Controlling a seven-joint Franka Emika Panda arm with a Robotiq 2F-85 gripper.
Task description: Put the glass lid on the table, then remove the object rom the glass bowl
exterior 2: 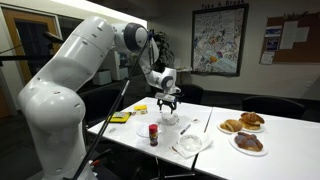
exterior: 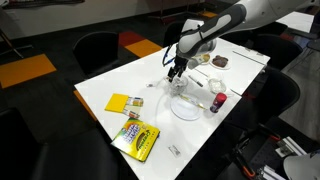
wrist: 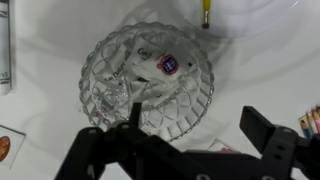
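The small clear glass bowl with a cut pattern stands on the white table. A small object with a blue and red label shows through the glass. I cannot tell the glass lid apart from the bowl. My gripper is open and empty just above the bowl. One finger is over the bowl's near rim and the other is over bare table beside it. In both exterior views the gripper hangs right over the bowl.
A larger whitish bowl and a red-capped bottle stand close by. Plates of pastries are at one end of the table. A yellow crayon pack and yellow cards lie at the other end.
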